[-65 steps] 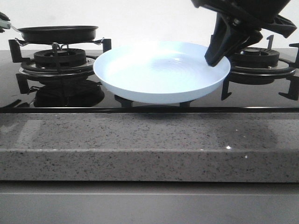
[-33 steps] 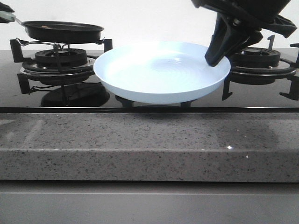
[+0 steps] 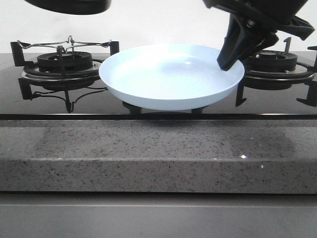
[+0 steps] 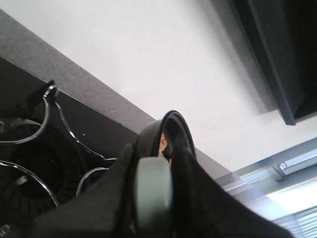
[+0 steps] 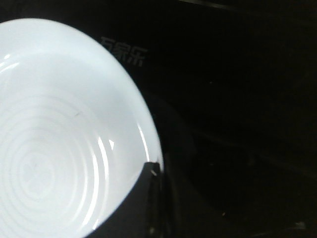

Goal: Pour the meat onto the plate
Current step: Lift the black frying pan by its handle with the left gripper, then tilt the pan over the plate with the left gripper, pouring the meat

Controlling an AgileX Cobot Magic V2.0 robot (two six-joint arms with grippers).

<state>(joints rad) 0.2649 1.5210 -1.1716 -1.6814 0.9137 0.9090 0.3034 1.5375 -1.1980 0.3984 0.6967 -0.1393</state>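
The pale blue plate [image 3: 163, 74] stands in the middle of the hob, and shows in the right wrist view [image 5: 59, 129]. My right gripper [image 3: 228, 62] is shut on its right rim; one dark finger [image 5: 143, 203] lies over the rim. The black frying pan [image 3: 69, 5] hangs high at the top left, above the left burner, half out of the front view. My left gripper [image 4: 156, 158] is shut on the pan's grey-green handle [image 4: 153, 193]. A bit of light-brown meat [image 4: 163, 144] shows inside the pan's rim; the rest is hidden.
The left burner with its wire grate [image 3: 64, 57] is bare below the pan. The right burner [image 3: 272, 62] is behind my right arm. The black glass hob [image 3: 99, 101] ends at a speckled grey counter edge [image 3: 158, 153] in front.
The pan has risen from the left burner to the top edge of the front view. The plate and my right gripper have not moved.
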